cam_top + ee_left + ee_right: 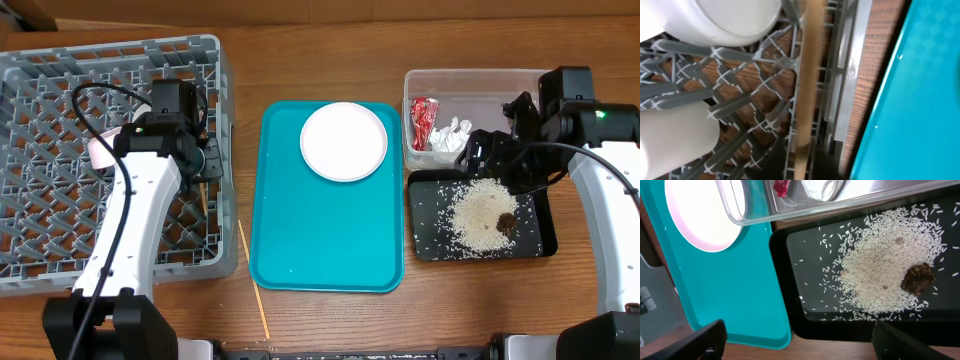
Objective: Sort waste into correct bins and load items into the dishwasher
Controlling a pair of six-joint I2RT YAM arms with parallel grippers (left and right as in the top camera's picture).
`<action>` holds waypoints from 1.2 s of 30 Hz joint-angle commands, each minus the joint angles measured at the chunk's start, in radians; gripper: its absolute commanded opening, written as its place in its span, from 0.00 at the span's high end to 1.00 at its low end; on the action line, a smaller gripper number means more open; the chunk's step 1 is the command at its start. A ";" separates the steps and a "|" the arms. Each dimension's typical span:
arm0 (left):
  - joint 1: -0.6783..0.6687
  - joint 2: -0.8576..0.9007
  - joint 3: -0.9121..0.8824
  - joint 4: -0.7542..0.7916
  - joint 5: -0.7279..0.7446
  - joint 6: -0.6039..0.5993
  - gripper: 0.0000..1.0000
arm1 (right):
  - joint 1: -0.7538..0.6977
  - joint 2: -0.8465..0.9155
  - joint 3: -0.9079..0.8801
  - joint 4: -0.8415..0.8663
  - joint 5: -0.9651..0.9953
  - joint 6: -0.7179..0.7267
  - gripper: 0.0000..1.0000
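Observation:
The grey dish rack [60, 90] stands at the left. My left gripper [207, 160] hangs over its right wall, letting go of a wooden chopstick [807, 75] that runs down along the lattice. White cup and bowl [735, 20] and a pink bowl [100, 150] sit in the rack. The second chopstick [252, 280] lies on the table. The white plate [343, 140] rests on the teal tray [330, 240]. The clear tub [500, 85] holds the red-and-white wrapper [420, 122] and tissue [450, 135]. The black tray [430, 235] holds rice [880, 275] and the brown lump [917, 278]. My right gripper [800, 342] is open and empty above the black tray's back edge.
The teal tray lies between the rack and the two bins, its right edge close to the black tray [790, 280]. The clear tub's rim [840, 205] overhangs the top of the right wrist view. Bare wooden table shows along the front edge [330, 320].

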 commanded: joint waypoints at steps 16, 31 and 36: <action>-0.179 -0.001 0.020 -0.435 0.317 -0.244 0.49 | 0.001 -0.028 0.026 -0.003 0.003 -0.006 0.06; -0.417 -0.320 -0.288 -0.372 0.230 -0.532 0.48 | 0.001 -0.028 0.026 -0.003 0.003 -0.006 0.06; -0.417 -0.383 -0.466 -0.291 0.225 -0.532 0.48 | 0.001 -0.028 0.026 -0.003 0.002 -0.006 0.06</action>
